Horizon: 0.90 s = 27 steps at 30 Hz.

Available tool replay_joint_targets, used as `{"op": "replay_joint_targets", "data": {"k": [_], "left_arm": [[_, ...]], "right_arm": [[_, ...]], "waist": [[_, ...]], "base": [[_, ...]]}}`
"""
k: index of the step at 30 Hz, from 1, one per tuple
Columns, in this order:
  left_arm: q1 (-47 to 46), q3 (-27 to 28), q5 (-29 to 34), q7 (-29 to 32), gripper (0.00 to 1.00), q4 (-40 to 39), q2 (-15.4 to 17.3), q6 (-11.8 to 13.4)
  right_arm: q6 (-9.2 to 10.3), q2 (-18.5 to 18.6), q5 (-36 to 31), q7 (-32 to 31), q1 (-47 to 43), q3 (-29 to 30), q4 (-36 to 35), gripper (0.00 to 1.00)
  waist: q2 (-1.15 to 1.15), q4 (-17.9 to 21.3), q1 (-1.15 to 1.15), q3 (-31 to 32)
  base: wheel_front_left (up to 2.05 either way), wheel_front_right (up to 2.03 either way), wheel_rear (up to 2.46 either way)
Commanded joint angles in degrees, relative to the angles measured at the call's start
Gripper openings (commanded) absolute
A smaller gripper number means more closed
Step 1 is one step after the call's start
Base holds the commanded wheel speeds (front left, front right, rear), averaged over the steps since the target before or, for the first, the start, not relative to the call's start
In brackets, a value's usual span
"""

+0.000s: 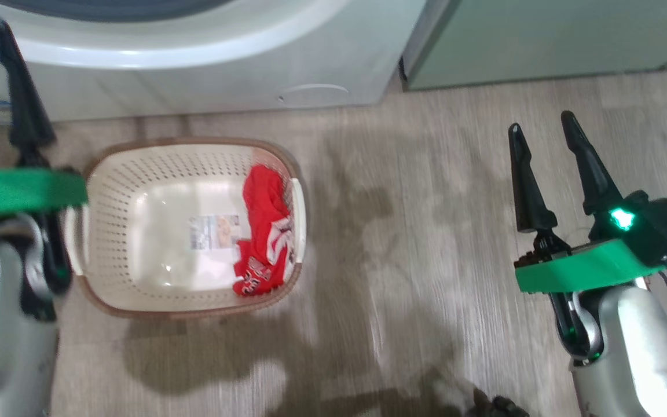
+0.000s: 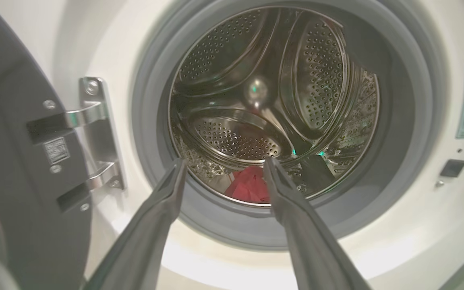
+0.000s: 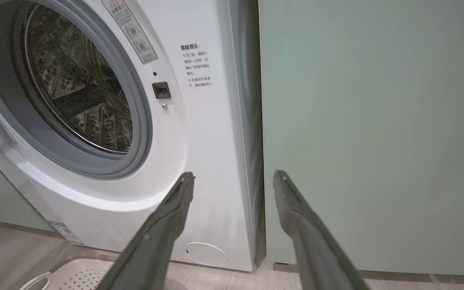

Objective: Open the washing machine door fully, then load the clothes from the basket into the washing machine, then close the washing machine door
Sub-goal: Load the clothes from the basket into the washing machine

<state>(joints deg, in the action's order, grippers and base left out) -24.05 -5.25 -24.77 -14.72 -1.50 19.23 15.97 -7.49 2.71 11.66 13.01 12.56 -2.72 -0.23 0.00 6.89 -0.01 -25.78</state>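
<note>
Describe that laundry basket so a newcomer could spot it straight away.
Find the big white front-loading washing machine beside the pale green cabinet; on the wood-look floor just in front of it stands a cream perforated plastic basket, a rounded rectangle with a brown rim. Along one side lie bright red clothes with white trim, and a paper label marks its base.

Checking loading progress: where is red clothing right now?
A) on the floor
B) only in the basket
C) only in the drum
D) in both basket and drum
D: red clothes lie in the basket, and a red piece sits low in the drum.
</note>
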Motion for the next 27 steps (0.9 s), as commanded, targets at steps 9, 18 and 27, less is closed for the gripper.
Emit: {"op": "replay_joint_targets", "data": {"k": [9, 18, 27], "left_arm": [[8.6, 3.5, 4.2, -0.3, 1.00, -3.0, -1.9, -4.1], [14.6, 3.7, 6.8, -0.3, 1.00, 1.2, -3.9, -7.4], [20.5, 6.5, 7.0, -0.3, 1.00, 3.5, -4.9, -8.2]], "right_arm": [[0.00, 0.2, -1.0, -2.0, -3.5, -0.1, -1.1, 1.00], [0.00, 0.2, -1.3, -3.6, -7.2, 0.6, -1.1, 1.00], [0.00, 0.2, -1.1, -4.8, -11.0, 1.0, -1.4, 1.00]], "waist": [[0.00, -3.1, 0.01, 7.3], [0.00, -3.6, 0.01, 13.4], [0.00, -2.7, 0.01, 18.7]], "base": [[0.00, 0.00, 0.00], [0.00, 0.00, 0.00], [0.00, 0.00, 0.00]]}}
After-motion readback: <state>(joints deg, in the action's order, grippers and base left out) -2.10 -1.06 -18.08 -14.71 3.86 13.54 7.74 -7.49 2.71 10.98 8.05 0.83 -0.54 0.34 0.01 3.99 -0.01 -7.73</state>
